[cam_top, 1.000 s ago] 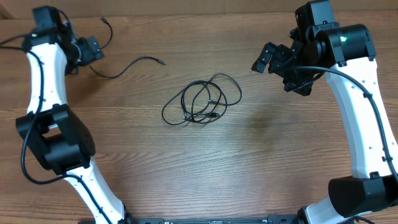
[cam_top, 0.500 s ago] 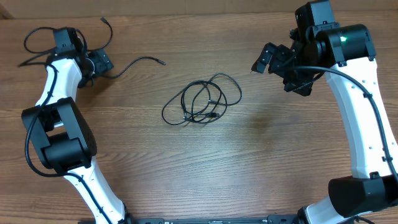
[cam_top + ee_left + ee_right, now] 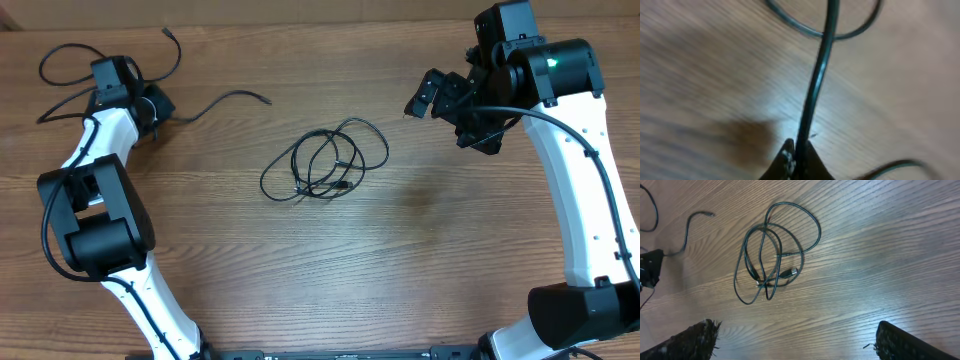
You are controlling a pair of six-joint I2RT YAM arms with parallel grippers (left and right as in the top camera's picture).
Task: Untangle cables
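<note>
1 loose cable (image 3: pixel 815 90): clamped in the closed left gripper (image 3: pixel 796 156); pull gently and keep it low.
Tangle (image 3: pixel 325 160): well apart, between both grippers.
Right gripper (image 3: pixel 445 108): wide open, empty.

From above I see the table (image 3: pixel 420 260) bright and sharp, with soft light and faint shadows. My left wrist view is very blurry, with a shiny patch beside the cable (image 3: pixel 815 85). My right wrist view is clear, with glare low down.
</note>
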